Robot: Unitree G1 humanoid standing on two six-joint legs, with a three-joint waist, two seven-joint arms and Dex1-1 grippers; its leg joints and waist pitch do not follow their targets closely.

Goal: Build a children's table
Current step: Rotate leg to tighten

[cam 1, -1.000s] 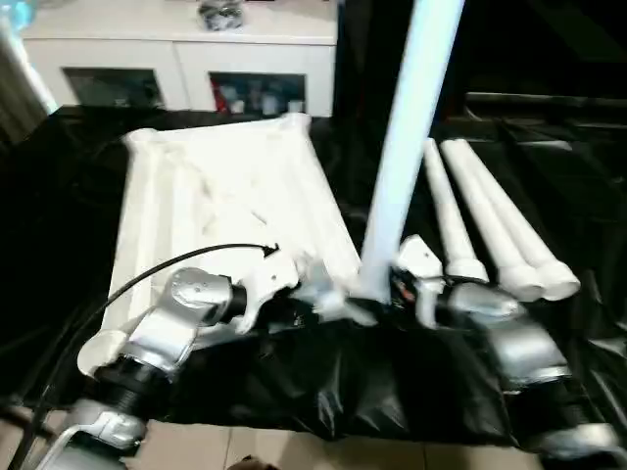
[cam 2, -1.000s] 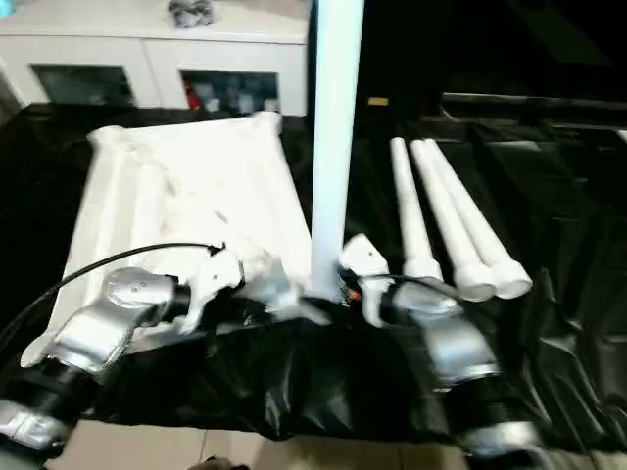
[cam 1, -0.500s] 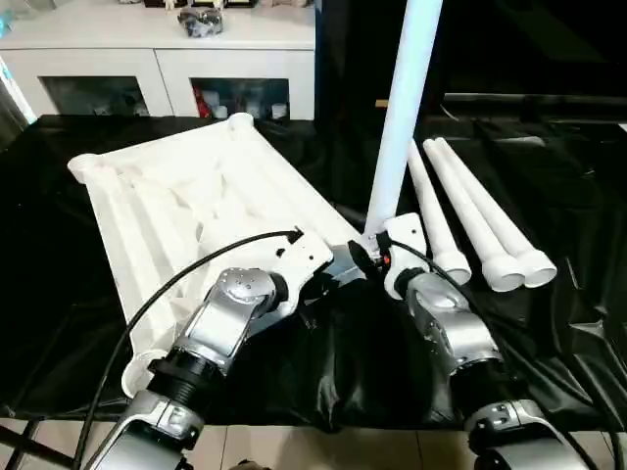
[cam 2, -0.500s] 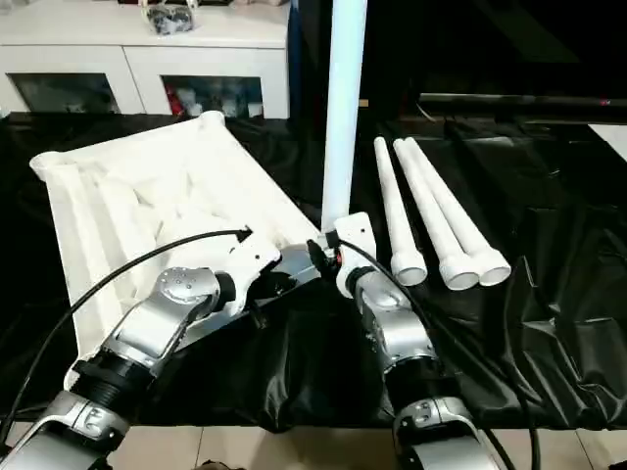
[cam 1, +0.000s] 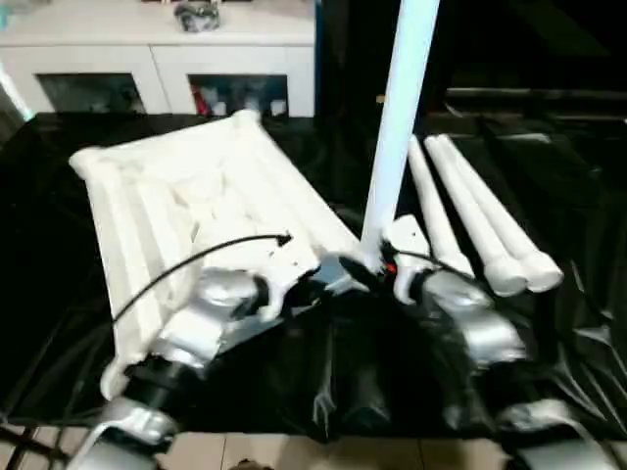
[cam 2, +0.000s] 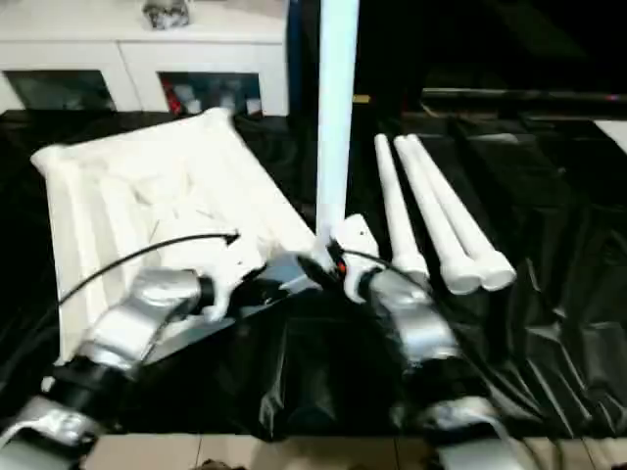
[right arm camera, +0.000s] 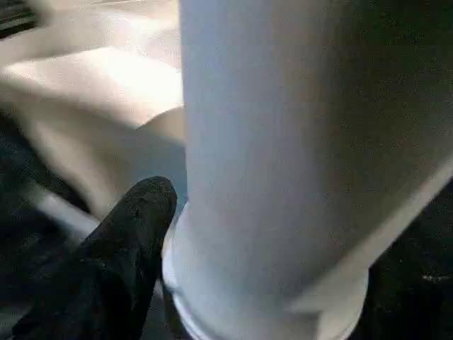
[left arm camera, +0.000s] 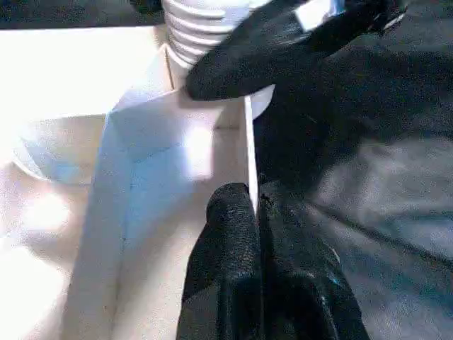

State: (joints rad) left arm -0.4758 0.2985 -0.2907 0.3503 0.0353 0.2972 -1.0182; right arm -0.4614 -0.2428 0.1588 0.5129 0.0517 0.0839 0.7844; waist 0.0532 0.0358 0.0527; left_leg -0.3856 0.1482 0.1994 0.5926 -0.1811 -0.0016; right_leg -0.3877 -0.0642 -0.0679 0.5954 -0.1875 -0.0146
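Left jaws pinch the top's (cam 1: pixel 196 196) rim, right jaws stand spread around the upright leg (cam 1: pixel 397 127); if unseated, it could topple onto the top.

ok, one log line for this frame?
left pincer: shut on tabletop rim | upright leg: in corner socket | three legs: lying on cloth

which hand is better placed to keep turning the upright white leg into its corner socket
Right: the right hand sits at the base of the upright white tube leg, fingers around it. The left hand is shut on the rim of the white plastic tabletop, steadying it.
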